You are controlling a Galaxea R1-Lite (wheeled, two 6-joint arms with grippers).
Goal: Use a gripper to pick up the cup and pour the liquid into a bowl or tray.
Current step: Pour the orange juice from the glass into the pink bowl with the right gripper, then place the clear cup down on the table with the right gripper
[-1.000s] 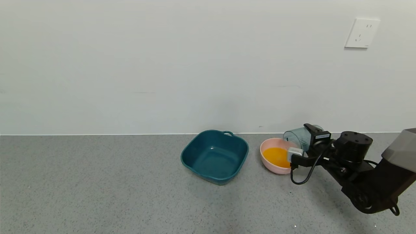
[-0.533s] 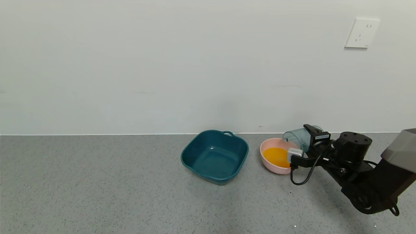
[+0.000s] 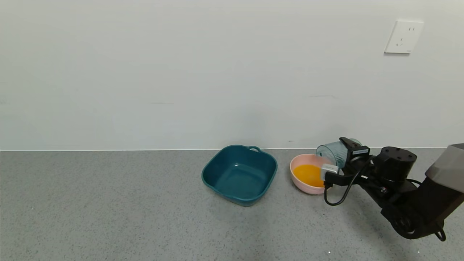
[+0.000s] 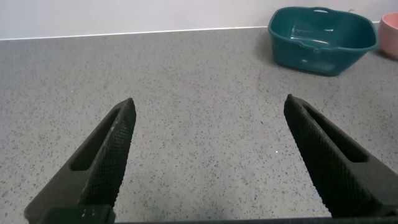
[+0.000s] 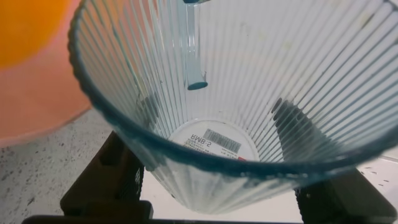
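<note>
Fingers [image 5: 106, 180] of the right gripper [image 3: 345, 156] are clamping the cup [image 3: 331, 152], ribbed translucent blue-grey plastic, tipped on its side over the bowl's [image 3: 298, 180] right rim, near the bench's back edge, right of centre. Bowl: round, smooth, pale pink, holding opaque orange liquid [image 3: 307, 174]. Teal square basin [image 3: 240, 173] is sitting just left, apart. Left gripper [image 4: 208, 158]: fingers spread wide over bare speckled bench [image 3: 108, 210].

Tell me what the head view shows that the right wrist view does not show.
Only the head view shows the teal basin, the wall socket and the right gripper from outside. Only the right wrist view shows the cup's empty ribbed inside and the label on its base. Both show the tipped cup, the pink bowl and the orange liquid.
</note>
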